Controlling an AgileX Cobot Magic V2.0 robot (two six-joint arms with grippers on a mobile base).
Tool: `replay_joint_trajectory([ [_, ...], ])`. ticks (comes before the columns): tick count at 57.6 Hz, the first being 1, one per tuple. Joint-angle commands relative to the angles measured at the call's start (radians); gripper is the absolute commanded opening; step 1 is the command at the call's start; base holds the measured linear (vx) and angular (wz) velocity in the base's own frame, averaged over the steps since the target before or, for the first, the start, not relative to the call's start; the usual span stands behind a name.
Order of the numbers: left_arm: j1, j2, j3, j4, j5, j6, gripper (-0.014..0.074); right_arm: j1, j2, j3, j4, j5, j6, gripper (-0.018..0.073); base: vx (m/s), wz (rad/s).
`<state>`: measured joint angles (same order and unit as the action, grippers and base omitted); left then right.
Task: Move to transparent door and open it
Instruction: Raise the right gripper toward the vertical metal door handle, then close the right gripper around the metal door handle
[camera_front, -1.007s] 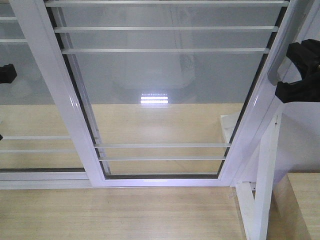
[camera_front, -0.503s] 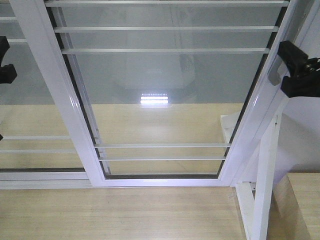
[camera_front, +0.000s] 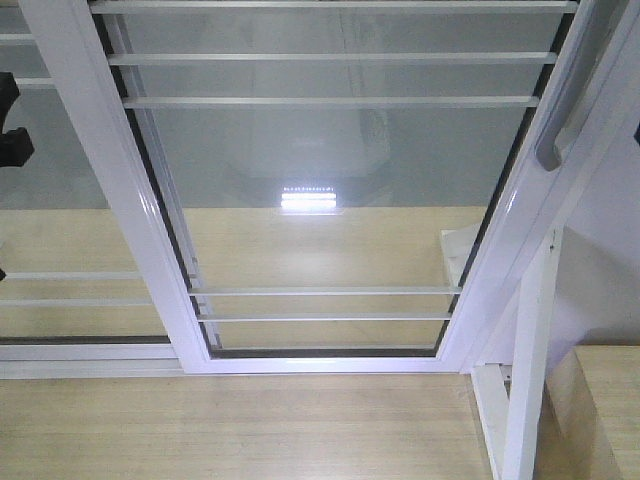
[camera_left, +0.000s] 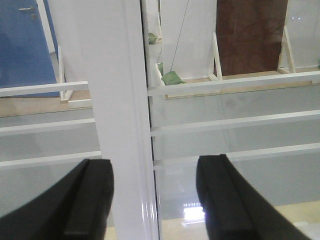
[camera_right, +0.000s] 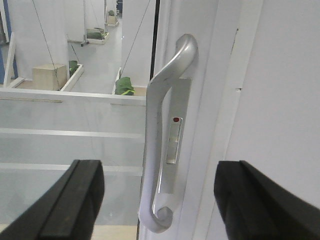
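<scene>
The transparent door (camera_front: 330, 180) fills the front view: clear glass with paired white bars in a glossy white frame. Its curved silver-grey handle (camera_front: 562, 115) sits on the right stile. In the right wrist view the handle (camera_right: 162, 135) stands upright straight ahead, centred between the black fingers (camera_right: 75, 200) of my right gripper (camera_right: 160, 200), which is open and apart from it. My left gripper (camera_left: 157, 200) is open too, with a white vertical stile (camera_left: 120, 115) showing between its fingers without contact. The front view catches only a black part of the left gripper (camera_front: 8, 125) at the left edge.
A second barred glass panel (camera_front: 60, 230) without a handle lies left of the door. A slanted white wooden support frame (camera_front: 530, 330) stands at the right, beside a light wooden box (camera_front: 605, 400). Wooden floor (camera_front: 250, 425) runs along the bottom track.
My right gripper, which was beside the handle in the front view, has moved right and out of that view. The left gripper has stayed in place at the left edge.
</scene>
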<state>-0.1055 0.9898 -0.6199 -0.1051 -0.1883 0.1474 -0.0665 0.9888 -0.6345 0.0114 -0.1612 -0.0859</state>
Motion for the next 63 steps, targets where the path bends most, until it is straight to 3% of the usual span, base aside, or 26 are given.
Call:
replay_joint_trajectory([
  [1, -0.005, -0.012, -0.039, -0.005, -0.085, -0.008, 0.0499, -0.006, 0.064, -0.037, 0.000, -0.188, 0.000, 0.0527, 0.00, 0.00],
  [17, -0.005, -0.012, -0.039, -0.005, -0.085, -0.007, 0.0499, -0.006, 0.310, -0.084, 0.045, -0.477, 0.015, 0.0527, 0.00, 0.00],
  [44, -0.005, -0.012, -0.039, -0.005, -0.085, -0.007, 0.0499, -0.006, 0.633, -0.290, 0.038, -0.516, 0.054, 0.0527, 0.00, 0.00],
  [63, -0.005, -0.012, -0.039, -0.005, -0.086, -0.007, 0.0499, -0.006, 0.775, -0.366, 0.029, -0.650, 0.046, 0.0526, 0.00, 0.00],
])
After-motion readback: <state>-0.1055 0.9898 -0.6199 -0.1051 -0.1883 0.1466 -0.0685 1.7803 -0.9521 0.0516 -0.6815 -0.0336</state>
